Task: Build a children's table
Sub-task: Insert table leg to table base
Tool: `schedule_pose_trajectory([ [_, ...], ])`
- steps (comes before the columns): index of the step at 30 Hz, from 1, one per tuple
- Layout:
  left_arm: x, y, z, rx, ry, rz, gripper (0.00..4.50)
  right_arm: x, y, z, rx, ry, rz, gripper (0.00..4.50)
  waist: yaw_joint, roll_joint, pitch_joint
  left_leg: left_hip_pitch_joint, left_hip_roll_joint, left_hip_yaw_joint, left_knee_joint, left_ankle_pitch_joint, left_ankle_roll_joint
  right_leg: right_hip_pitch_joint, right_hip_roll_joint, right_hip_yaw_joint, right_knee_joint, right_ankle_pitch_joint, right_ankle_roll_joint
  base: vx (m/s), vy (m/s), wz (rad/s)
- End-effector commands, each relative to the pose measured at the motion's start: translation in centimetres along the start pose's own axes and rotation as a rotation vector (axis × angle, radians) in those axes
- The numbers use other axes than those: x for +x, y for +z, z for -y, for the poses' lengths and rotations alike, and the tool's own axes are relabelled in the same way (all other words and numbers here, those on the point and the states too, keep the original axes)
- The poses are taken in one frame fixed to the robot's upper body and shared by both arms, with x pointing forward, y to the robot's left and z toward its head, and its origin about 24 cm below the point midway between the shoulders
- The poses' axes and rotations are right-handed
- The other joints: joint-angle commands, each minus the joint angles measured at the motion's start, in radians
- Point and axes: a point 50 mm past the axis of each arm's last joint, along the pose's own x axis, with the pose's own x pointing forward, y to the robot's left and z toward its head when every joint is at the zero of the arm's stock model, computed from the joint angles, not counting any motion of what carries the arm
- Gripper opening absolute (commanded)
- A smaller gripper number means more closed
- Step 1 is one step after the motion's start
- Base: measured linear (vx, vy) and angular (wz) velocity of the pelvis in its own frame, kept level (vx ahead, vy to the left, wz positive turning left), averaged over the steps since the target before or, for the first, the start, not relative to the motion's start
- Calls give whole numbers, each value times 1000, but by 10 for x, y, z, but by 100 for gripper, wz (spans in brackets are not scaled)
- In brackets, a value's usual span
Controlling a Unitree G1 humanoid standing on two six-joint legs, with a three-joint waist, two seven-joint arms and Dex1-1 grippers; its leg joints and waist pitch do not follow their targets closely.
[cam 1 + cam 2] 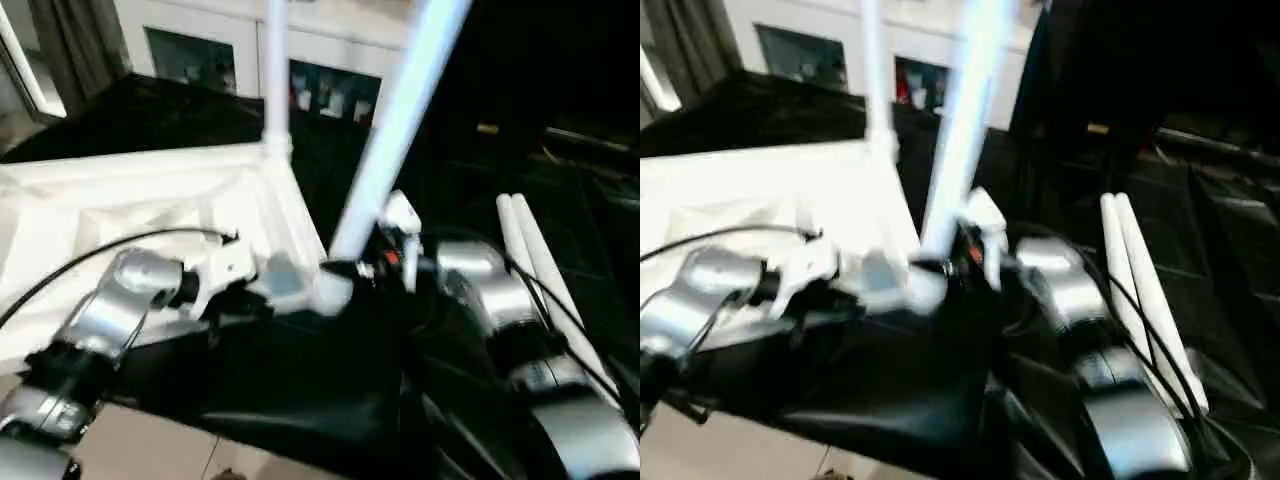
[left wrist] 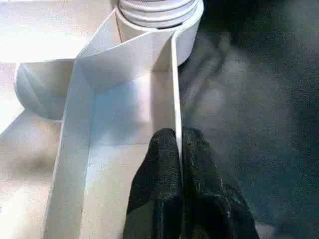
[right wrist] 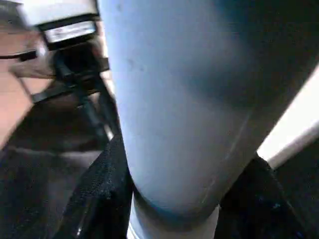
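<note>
Black cloth [image 1: 300,390] under white tabletop [image 1: 120,200]

The room is dim on the right, where the black cloth-covered surface [image 1: 300,390] swallows nearly all detail, and bright on the left, where the white ribbed plastic table top [image 1: 120,200] glares until its moulded ribs wash out. The head views are smeared with motion blur; the long white tapered tube leg [image 1: 395,120] leaning across the middle takes on a bluish cast and soft edges. The silver forearms catch soft highlights. At the left wrist, the top's corner blooms white while the black fingers [image 2: 159,189] look grainy. At the right wrist, the leg sits too close, out of focus, shaded along one side.
</note>
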Motion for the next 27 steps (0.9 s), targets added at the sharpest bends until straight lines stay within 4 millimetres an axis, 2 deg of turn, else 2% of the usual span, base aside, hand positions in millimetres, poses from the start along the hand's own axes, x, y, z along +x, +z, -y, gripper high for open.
schedule_pose_trajectory([
  [1,-12,29,3,146,-88,82,0,-29,-72,-19,234,13,-297,188,-2,32,-37,25,43,-6,-63,-182,13,22,-80,47,-54,124,-231,0,0,0],
  [3,-13,28,6,146,-104,84,0,-32,-73,-26,249,56,-299,188,0,32,-37,25,44,-6,-64,-182,11,22,-80,49,-56,111,-232,0,0,0],
  [4,-13,28,6,146,-114,84,0,-32,-74,-28,246,72,-308,188,0,35,-36,24,42,-5,-64,-175,11,21,-80,49,-55,114,-235,0,0,0],
  [11,-10,29,7,156,-119,68,0,-31,-75,-29,188,60,-366,188,-4,32,-39,23,38,-5,-59,-144,8,23,-80,49,-51,151,-243,0,0,0],
  [14,-9,30,6,163,-109,70,0,-28,-70,-25,157,3,-355,188,-5,31,-38,23,38,-5,-59,-145,7,23,-80,49,-52,146,-241,0,0,0],
  [19,-9,29,2,180,-64,53,0,-29,-61,-18,114,-57,-312,188,-6,31,-35,23,39,-6,-63,-188,-4,21,-82,52,-58,65,-233,0,0,0],
  [23,-10,27,-1,176,-29,47,0,-30,-51,-19,17,-98,-263,188,-5,31,-37,24,39,-7,-62,-172,-4,21,-81,53,-55,92,-224,0,0,0],
  [24,-10,27,-1,175,-28,48,0,-30,-50,-19,4,-103,-259,188,-4,27,-37,23,38,-7,-61,-162,1,21,-81,53,-54,104,-223,0,0,0],
  [27,-10,27,-1,174,-19,49,0,-29,-48,-22,-54,-154,-260,188,-4,28,-35,23,36,-6,-61,-166,4,20,-81,54,-58,84,-214,0,0,0],
])
